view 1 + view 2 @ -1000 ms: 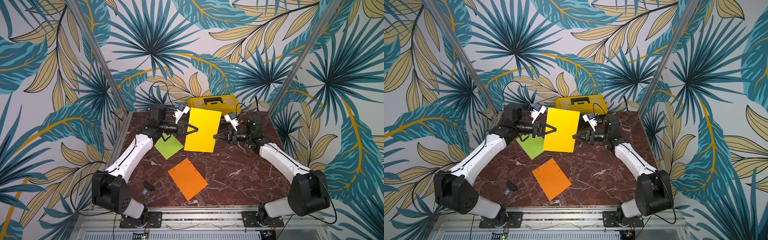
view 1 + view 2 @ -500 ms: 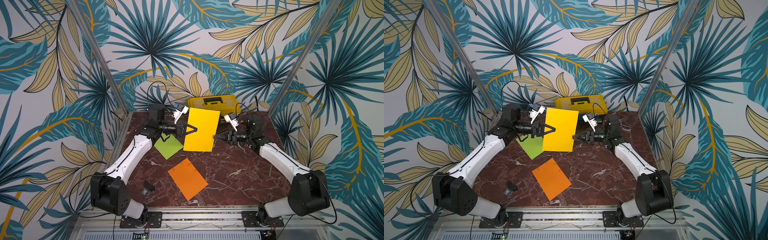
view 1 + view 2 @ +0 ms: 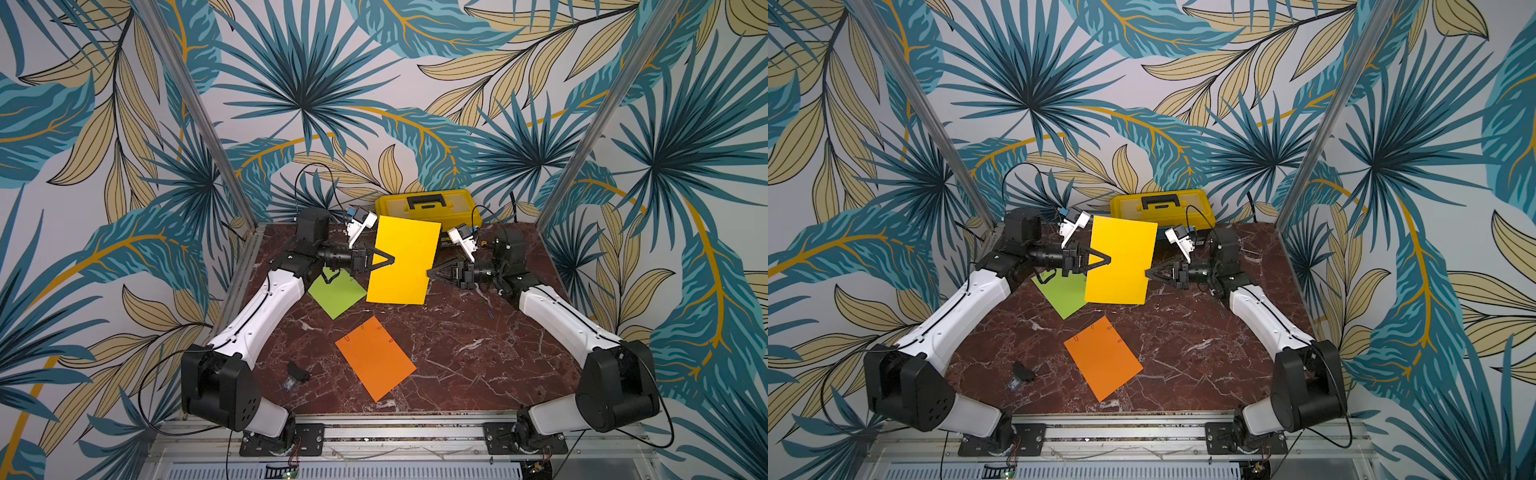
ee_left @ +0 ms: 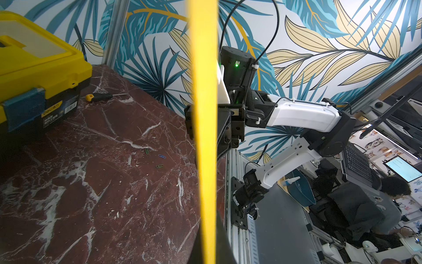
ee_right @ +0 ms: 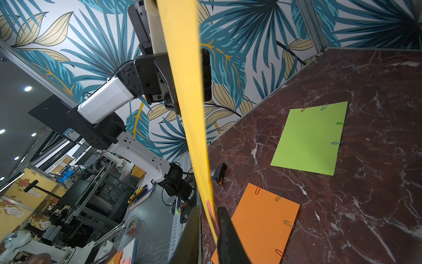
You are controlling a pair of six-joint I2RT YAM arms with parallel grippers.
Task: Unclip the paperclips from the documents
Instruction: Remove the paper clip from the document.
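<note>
Mid-unclipping. Near the front edge, flat and still clipped: orange sheet; farther, toward the left edge, green sheet. Aloft beyond, yellow sheet, clamped by left gripper; right gripper close around pink paperclip, bite unclear. Next: slide it off edgewise. Invisible from above, that clip

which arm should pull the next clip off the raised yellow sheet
Right. The right gripper has fingertips flanking the pink wire paperclip on the edge of the yellow paper sheet; the left gripper is shut on that sheet, holding it up.
</note>
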